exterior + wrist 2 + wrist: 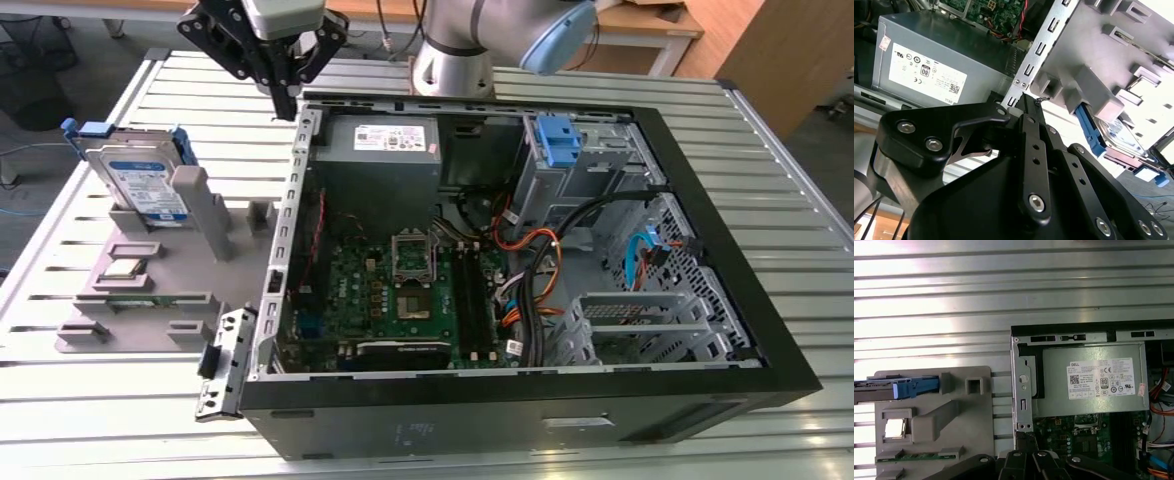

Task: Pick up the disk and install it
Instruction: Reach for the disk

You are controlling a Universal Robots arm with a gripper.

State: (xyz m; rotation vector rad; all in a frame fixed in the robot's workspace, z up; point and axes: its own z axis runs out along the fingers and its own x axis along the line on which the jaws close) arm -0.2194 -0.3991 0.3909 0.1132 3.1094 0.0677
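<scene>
Gripper: the gripper (284,106) is hanging in the upper left of the exterior view, over the far corner of the open computer case (747,300). Its fingers are drawn together and are holding nothing, and in the second wrist view the tips (1027,102) are meeting.
Disk: the disk (138,185) is standing on edge in the grey holder (180,272) at the exterior view's left, well apart from the gripper. In the first wrist view its blue carrier (914,388) is showing edge-on.
Case: it is lying open on the slatted table (801,150), with the grey power supply (387,140) just beside the gripper.
Step in hand: judging by this, the arm is approaching the disk, which is not yet gripped.
Doing it well: the fingers are needing to widen before descending. They should be squaring up to the carrier's thin faces, keeping clear of the holder's posts, and lifting in line with the slot so the disk is not jamming.
</scene>
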